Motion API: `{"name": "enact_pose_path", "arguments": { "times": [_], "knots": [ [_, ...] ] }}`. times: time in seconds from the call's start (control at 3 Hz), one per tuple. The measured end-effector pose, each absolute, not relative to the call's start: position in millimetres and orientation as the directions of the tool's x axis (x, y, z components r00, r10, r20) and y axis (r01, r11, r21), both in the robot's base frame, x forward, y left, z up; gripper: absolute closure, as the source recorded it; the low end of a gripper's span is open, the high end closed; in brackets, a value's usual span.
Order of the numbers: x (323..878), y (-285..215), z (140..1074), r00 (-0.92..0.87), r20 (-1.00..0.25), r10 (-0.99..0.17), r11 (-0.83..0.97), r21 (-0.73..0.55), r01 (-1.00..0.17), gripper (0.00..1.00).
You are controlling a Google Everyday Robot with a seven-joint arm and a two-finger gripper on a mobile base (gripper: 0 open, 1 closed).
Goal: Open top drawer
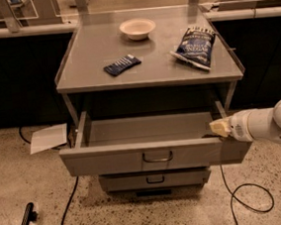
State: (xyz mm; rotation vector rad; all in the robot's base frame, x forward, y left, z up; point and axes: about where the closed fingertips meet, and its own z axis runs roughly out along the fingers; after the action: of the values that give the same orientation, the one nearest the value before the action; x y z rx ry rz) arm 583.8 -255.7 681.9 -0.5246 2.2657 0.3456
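- The top drawer (110,159) of a grey metal cabinet (78,80) stands pulled well out toward the near side, with its inside showing.
- The robot's gripper (220,127) sits at the right end of the drawer's front edge. Whether it is clamped there cannot be told.
- The opening looks largely done, with perhaps a little more pull left.
- The lower drawer (122,182) sits pushed in.

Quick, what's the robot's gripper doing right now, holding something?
Gripper: at the right front corner of the wide grey metal top drawer, which stands pulled out; open or closed cannot be told.
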Motion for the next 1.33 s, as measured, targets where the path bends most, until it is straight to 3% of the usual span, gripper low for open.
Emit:
{"name": "enact_pose_path", "arguments": {
  "times": [0.67,1.0,1.33],
  "knots": [
    [538.9,-254.3,728.4,-0.545,-0.825,-0.148,0.837,0.190,-0.514,1.00],
    [559.3,-270.9,792.7,-0.369,-0.927,-0.075,0.879,0.113,-0.463,1.00],
    [566.9,-257.2,817.6,-0.298,-0.951,-0.081,0.883,0.070,-0.464,0.85]
  ]
}}
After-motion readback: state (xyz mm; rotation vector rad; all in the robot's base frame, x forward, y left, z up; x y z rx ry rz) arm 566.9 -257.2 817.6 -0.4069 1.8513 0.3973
